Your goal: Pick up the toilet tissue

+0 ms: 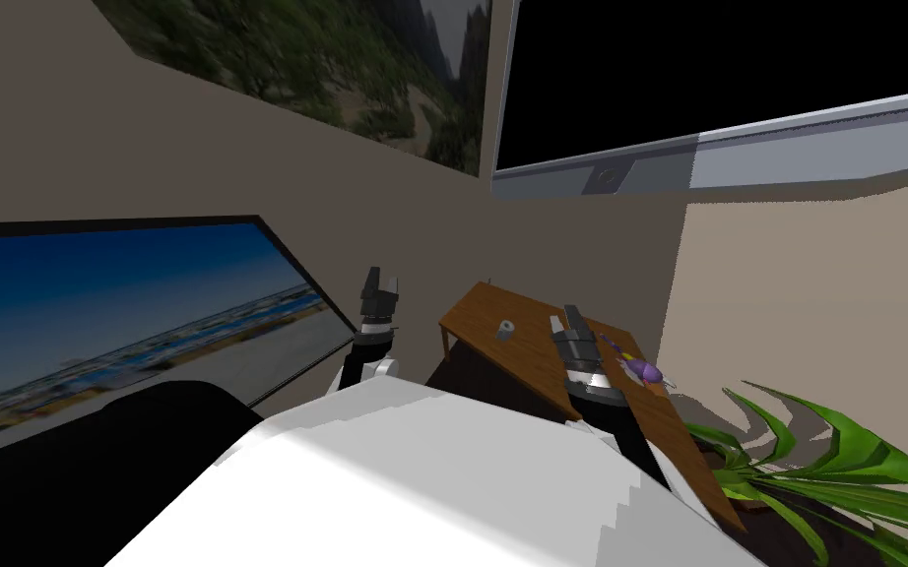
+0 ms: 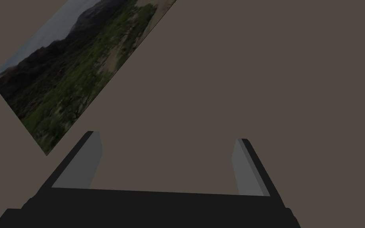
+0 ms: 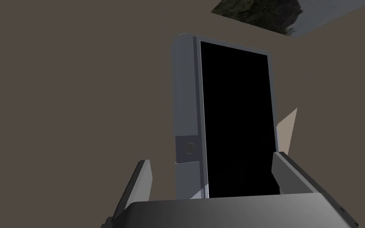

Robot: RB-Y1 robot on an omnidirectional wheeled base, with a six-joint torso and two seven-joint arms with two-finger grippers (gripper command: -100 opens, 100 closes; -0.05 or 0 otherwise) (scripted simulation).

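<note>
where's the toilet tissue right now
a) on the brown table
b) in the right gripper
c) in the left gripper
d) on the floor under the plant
a: the small grey roll stands on the brown table, apart from the right gripper, which is open and holds nothing.

Tiny toilet tissue (image 1: 506, 330) on the bench (image 1: 531, 346), no detail readable; the purple thing (image 1: 642, 370) is too small to identify. Bench's near end is hidden behind the right arm (image 1: 590, 382). Plant (image 1: 816, 463) is cut off at the right and bottom edges.
</note>
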